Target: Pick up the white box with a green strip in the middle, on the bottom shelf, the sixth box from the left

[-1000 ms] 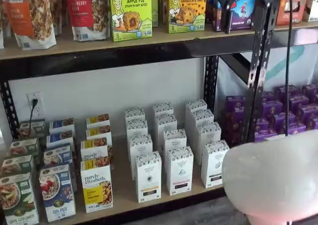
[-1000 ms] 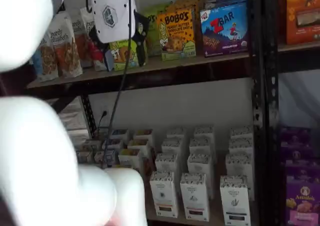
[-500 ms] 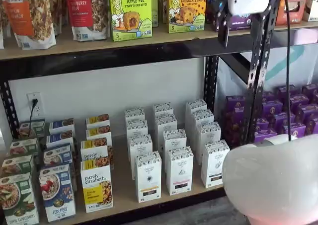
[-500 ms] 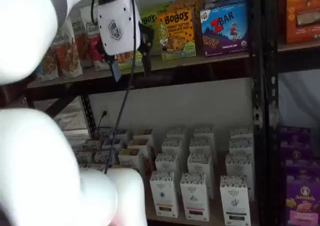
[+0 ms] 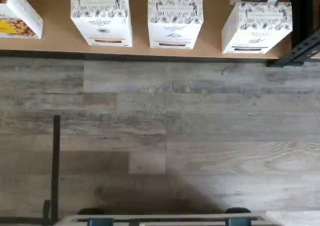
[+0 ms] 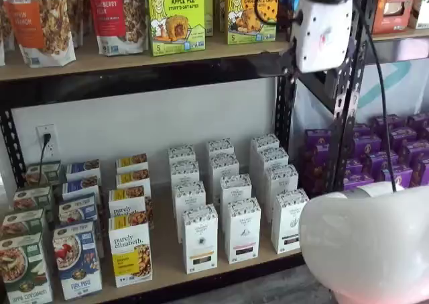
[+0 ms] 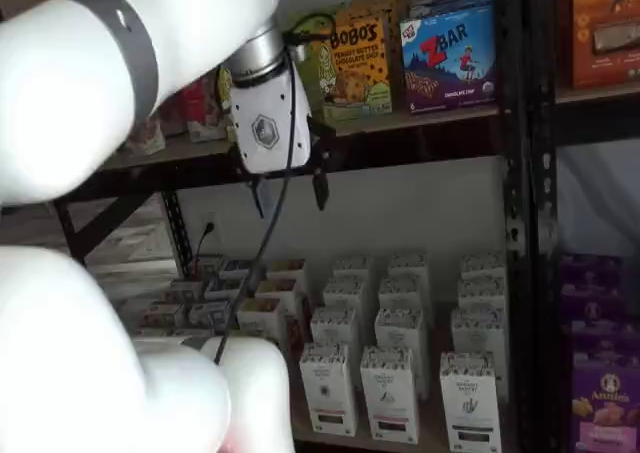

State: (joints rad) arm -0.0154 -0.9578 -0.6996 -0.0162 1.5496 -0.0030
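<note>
The white box (image 6: 289, 220) stands at the front of the bottom shelf (image 6: 167, 264), at the right end of three white cartons with speckled tops. It shows in both shelf views (image 7: 470, 401) and in the wrist view (image 5: 255, 26), beside the black upright. My gripper (image 7: 289, 193) hangs in front of the upper shelf's rail, well above the white cartons. Its two black fingers stand apart with a plain gap and hold nothing. In a shelf view only its white body (image 6: 322, 32) shows.
Bobo's boxes (image 6: 175, 15) and granola bags fill the upper shelf. Purple boxes (image 6: 389, 149) sit right of the black upright (image 6: 348, 82). Purely elizabeth boxes (image 6: 131, 250) stand left of the white cartons. My arm's white link (image 6: 369, 243) fills the foreground. Grey plank floor (image 5: 160, 126) lies before the shelf.
The gripper has come down from the upper shelf's goods to below that shelf's front rail. The boxes have not moved.
</note>
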